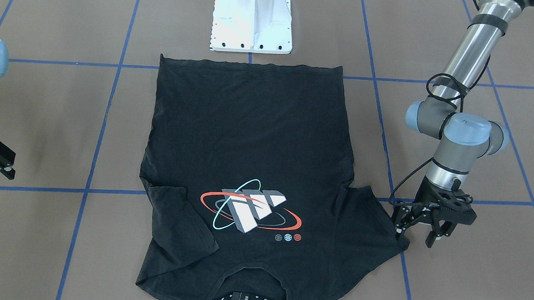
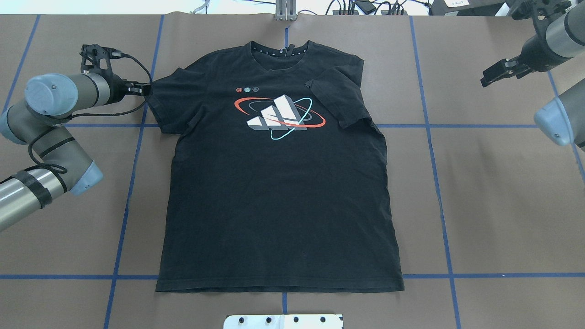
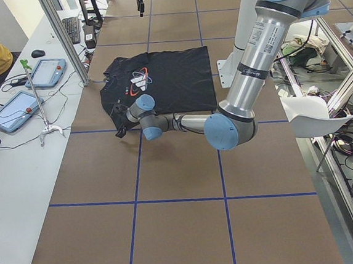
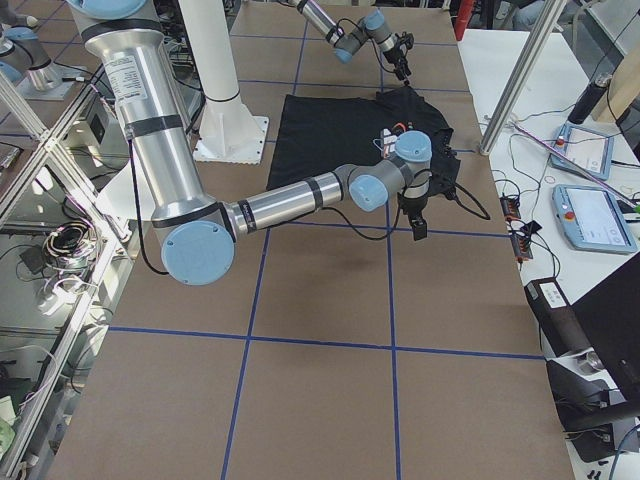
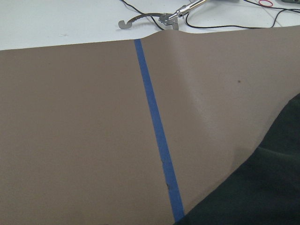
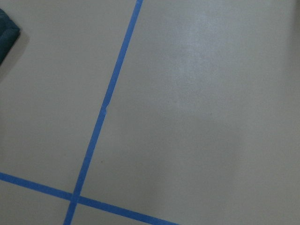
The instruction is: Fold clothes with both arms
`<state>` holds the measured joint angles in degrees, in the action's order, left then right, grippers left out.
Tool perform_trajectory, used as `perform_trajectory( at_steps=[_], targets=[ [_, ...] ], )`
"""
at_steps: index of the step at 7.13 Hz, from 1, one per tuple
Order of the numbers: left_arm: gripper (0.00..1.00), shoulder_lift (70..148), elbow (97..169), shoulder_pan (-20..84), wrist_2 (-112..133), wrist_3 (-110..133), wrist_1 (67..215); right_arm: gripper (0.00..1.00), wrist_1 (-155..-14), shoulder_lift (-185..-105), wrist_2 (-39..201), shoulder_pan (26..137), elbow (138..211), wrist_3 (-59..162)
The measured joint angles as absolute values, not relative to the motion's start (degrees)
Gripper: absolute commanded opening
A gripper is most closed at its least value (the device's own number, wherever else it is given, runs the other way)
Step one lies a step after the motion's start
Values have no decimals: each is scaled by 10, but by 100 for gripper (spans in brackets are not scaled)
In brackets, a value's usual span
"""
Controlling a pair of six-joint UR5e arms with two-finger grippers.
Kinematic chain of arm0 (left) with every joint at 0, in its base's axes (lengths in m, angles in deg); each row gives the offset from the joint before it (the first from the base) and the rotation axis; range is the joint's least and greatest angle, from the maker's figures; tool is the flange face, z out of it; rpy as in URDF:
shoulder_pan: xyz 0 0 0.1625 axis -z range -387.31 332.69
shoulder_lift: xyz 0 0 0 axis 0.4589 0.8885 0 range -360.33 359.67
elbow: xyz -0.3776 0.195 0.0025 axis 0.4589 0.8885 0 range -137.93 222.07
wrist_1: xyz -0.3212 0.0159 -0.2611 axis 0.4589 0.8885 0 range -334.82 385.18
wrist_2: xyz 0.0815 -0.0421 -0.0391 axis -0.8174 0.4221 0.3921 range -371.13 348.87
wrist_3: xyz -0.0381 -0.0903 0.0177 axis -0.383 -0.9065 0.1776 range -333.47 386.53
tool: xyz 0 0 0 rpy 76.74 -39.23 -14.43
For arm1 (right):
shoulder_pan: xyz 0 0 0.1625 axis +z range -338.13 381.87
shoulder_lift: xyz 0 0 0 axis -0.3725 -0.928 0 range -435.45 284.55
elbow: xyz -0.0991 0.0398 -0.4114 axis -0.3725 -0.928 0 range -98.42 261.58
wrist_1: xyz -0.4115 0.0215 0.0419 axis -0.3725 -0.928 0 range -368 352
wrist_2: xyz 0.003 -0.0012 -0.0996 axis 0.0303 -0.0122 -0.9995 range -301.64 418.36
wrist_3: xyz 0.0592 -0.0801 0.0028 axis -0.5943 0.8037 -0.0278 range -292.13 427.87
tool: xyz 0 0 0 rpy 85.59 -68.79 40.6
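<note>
Fabric of the black T-shirt [image 2: 274,192] lies flat, print up, on the matte brown table [image 2: 502,205], hem near the white base [image 2: 283,321], collar far. Its right sleeve is folded in over the chest. Left pincer [image 1: 417,233], 2 fingers spread, sits at the left sleeve's edge. Right pincer [image 2: 496,75] hangs well apart to the right; whether spread, I cannot tell. Blue tape [image 2: 439,183] grids the surface.

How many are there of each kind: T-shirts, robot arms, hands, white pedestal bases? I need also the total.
T-shirt: 1
Robot arms: 2 (left arm, right arm)
Hands: 2 (left hand, right hand)
White pedestal base: 1
Total: 6
</note>
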<state>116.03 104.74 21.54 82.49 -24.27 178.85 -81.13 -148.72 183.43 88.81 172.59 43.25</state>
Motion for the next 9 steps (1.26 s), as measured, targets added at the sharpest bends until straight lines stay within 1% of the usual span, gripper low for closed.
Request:
perform_trajectory(
  at_steps=[2,5,6,8,9],
  targets=[
    [59,1173,1033,211,824,-243,1788,100,-811,-1487,1834,888,1726,433],
    [45,1180,1020,210,824,-242,1793,100,-811,-1486,1833,888,1725,432],
    [36,1177,1020,210,824,-242,1796,100,-811,-1485,1833,888,1725,431],
    [0,1173,1022,210,824,-242,1804,100,-811,-1483,1833,888,1725,431],
    [0,1172,1023,210,825,-243,1807,100,-811,-1482,1833,888,1725,431]
  ],
)
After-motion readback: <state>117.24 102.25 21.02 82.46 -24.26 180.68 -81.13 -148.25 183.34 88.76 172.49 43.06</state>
